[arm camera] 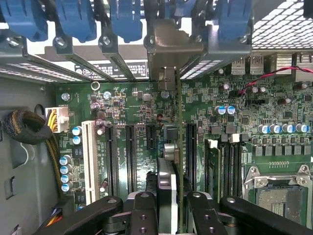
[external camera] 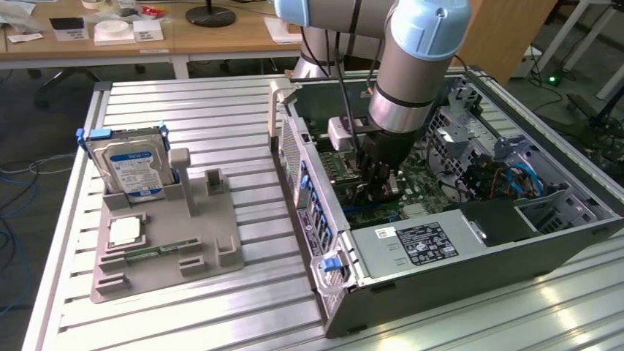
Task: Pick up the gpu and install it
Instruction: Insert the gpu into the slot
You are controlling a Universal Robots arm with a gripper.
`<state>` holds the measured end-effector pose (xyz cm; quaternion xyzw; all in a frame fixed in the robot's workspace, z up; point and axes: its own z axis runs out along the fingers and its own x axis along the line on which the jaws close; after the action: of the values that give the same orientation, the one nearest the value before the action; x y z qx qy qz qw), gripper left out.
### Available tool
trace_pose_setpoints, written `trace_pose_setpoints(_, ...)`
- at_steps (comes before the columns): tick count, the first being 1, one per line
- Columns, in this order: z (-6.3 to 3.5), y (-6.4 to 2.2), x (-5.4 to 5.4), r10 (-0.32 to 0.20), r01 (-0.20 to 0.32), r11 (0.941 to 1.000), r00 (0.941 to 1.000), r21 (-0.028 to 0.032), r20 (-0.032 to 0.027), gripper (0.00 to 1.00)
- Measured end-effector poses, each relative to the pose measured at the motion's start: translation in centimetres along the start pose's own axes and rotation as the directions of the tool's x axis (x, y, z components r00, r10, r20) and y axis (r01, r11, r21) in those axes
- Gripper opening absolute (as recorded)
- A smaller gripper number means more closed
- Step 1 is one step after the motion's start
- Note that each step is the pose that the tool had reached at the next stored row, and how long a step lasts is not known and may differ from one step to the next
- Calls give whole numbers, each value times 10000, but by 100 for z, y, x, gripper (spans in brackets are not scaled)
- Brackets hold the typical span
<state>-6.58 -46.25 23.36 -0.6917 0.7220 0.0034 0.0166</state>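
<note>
My gripper (arm camera: 168,203) is shut on the gpu (arm camera: 179,161), which I see edge-on as a thin dark board with a black body between the fingers (arm camera: 142,208). The card runs across the green motherboard (arm camera: 244,112) among the black expansion slots (arm camera: 130,156). Its metal bracket (arm camera: 171,46) reaches the row of slot openings in the case's rear wall. Whether the card's edge sits in a slot I cannot tell. In the exterior view the gripper (external camera: 378,183) is deep inside the open computer case (external camera: 439,241), with the arm coming straight down from above.
Blue retention clips (arm camera: 73,19) line the rear wall above the bracket. A cable bundle (arm camera: 24,127) and the processor socket (arm camera: 279,196) flank the slots. On the exterior view's left a grey holder (external camera: 166,241) carries a hard drive (external camera: 131,164) and a memory stick (external camera: 146,254).
</note>
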Motion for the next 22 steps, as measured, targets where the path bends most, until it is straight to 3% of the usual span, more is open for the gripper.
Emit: trace_pose_setpoints(22,0,0,-14,1,-1,10000,10000,0,-1,28)
